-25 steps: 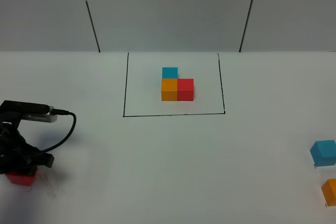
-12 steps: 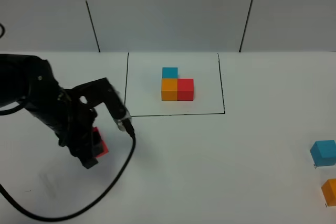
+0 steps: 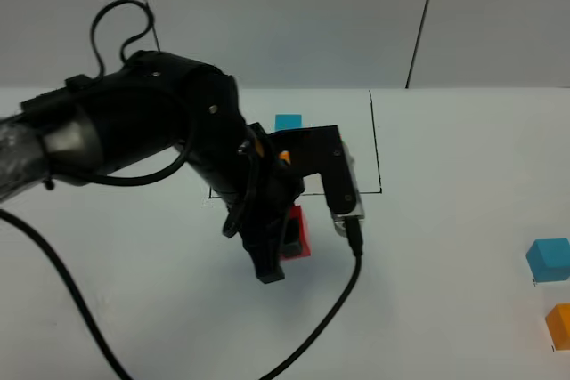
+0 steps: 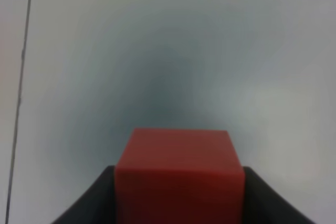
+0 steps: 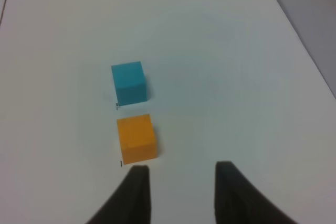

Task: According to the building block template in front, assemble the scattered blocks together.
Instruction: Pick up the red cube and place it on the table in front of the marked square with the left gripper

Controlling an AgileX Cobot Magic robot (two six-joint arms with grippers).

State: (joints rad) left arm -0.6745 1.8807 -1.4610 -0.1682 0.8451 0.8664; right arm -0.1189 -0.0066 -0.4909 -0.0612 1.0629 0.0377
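**Red cube in the left arm's grip, close to the framed pattern**

The red cube sits clamped between the two dark fingers of the left gripper. The jaws press on its two opposite sides, and its top and front face show bare in the left wrist view. From the high camera it appears just on the near side of the front line of the drawn outline, about mid-table. I cannot tell whether it rests on the table or hangs a little above it.

Behind it is the template. The left arm reaches across and covers most of it, so only the light blue block at its back and a sliver of orange show. The right side and front right corner of the frame are in plain sight. A black cable loops down from the wrist across the white surface.

The other two loose blocks lie well apart from all this, at the far right edge. The light blue cube and the orange cube are near each other but not touching, the blue one farther back.

The right gripper hangs over that corner. Its jaws stand apart with nothing but bare table between them, and the orange cube is just ahead of one finger.
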